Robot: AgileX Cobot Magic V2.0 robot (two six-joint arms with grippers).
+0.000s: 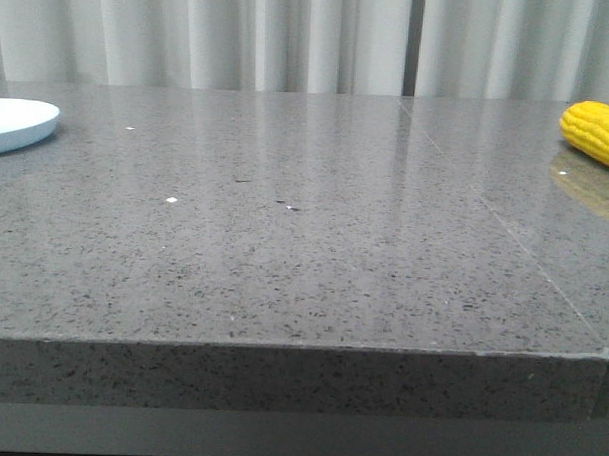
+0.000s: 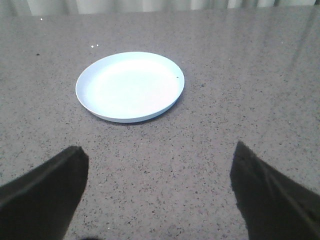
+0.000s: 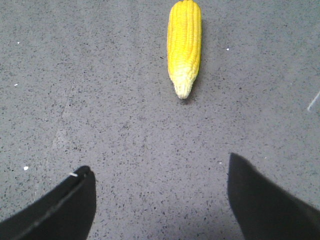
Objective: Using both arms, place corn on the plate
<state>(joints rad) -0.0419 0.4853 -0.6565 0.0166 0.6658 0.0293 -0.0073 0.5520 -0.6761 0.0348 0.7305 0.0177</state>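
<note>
The corn (image 1: 597,132) lies on the grey speckled tabletop (image 1: 304,248) at the far right of the front view, partly cut off by the frame edge, with its reflection visible on the polished surface just below it. The plate (image 1: 18,123) sits at the far left of the same view, also partly cut off, so the two items are well apart on opposite sides of the tabletop. Pale curtains (image 1: 291,37) hang behind the far edge. Neither arm appears in the front view. In the left wrist view, the left gripper (image 2: 157,192) is positioned above the bare tabletop with its two dark fingers (image 2: 42,195) spread wide apart and holding nothing; the plate (image 2: 130,86) rests flat and upright ahead of them, not in contact with either finger, and nothing lies in it. In the right wrist view, the right gripper (image 3: 160,200) is likewise above the tabletop with its fingers (image 3: 265,205) wide apart and holding nothing. The corn (image 3: 184,45) lies flat ahead of that gripper, roughly in line with the gap between the fingers, its paler tapered tip pointing toward them and its thicker end cut off at the frame edge. A thin seam line (image 1: 495,225) crosses the tabletop on the right side.
</note>
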